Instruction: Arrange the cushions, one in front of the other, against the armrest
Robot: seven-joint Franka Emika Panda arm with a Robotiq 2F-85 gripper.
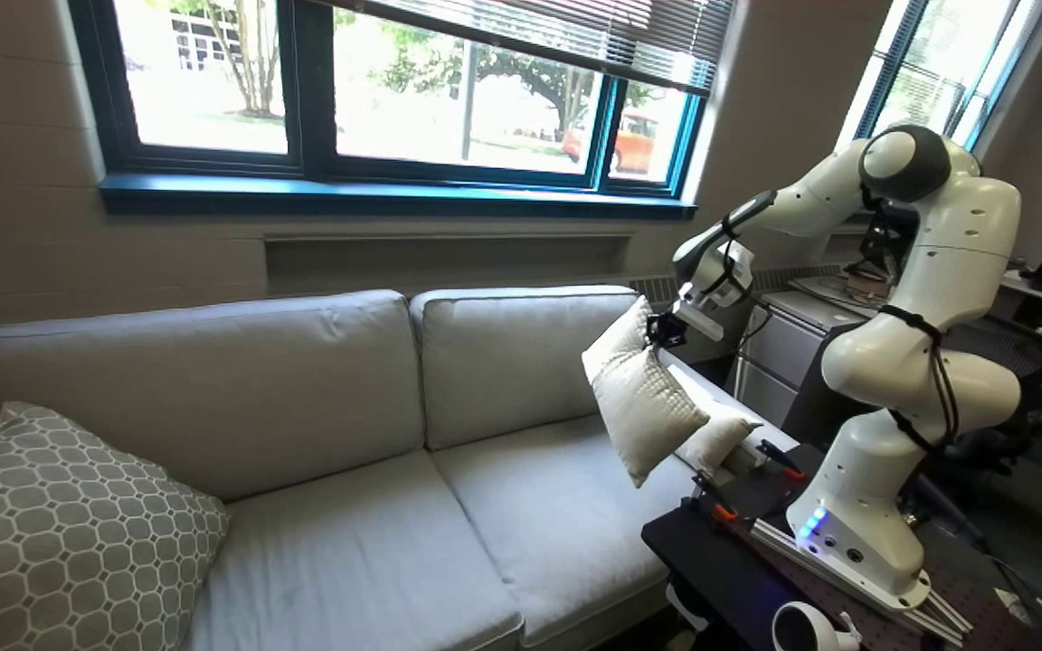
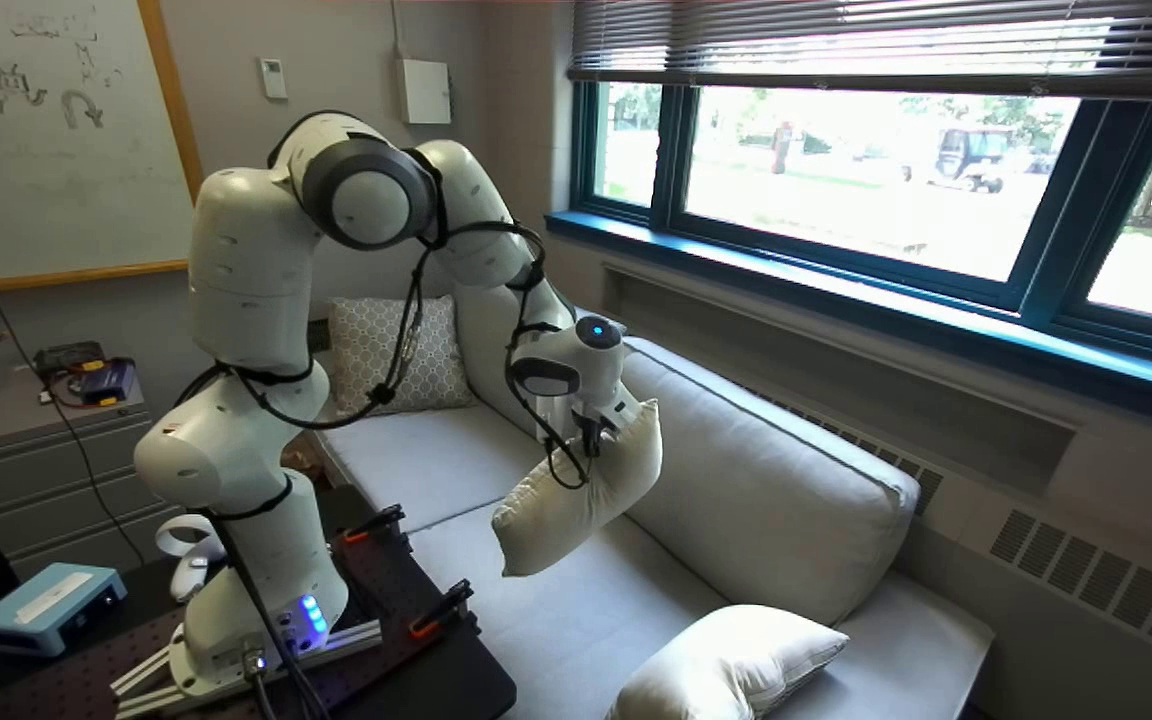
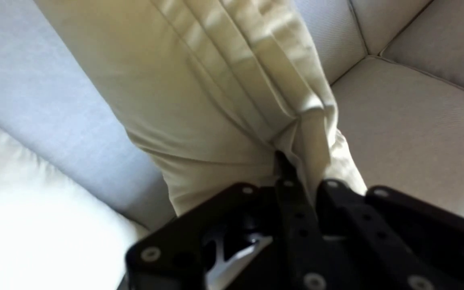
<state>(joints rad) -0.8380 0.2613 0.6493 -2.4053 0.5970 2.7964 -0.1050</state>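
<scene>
Black two-fingered gripper [image 3: 306,177]: jaws drawn together, grasping a soft square cream-white cushion [image 1: 640,398] by a pinch of its cloth; hard, dark and angular against the yielding fabric.
Cloth in the grip: folds run into the fingertips [image 3: 284,165] and crease sharply there.
Held cushion: hangs tilted just below the hand, above the flat light grey fabric sofa seat [image 1: 557,506]; puffy through the middle, tapering to pointed corners, a band of raised parallel pleats across its face that looks finely gridded in an exterior view.
Second plump cream-white cushion [image 2: 726,660]: lower than the hand and apart from the held one, close by the low light grey padded armrest [image 2: 916,640]; smooth and rounded, wrinkling towards one pointed corner; whether it touches the armrest cannot be told.
Boxy light grey sofa back cushions [image 1: 521,353]: behind the hand's load in an exterior view, with crisp seamed edges.
Large grey pillow with white lattice pattern [image 1: 78,533]: well apart from the hand, at the sofa's far end.
White jointed robot arm [image 1: 964,253]: smooth, hard, rounded shells, higher than the hand.
</scene>
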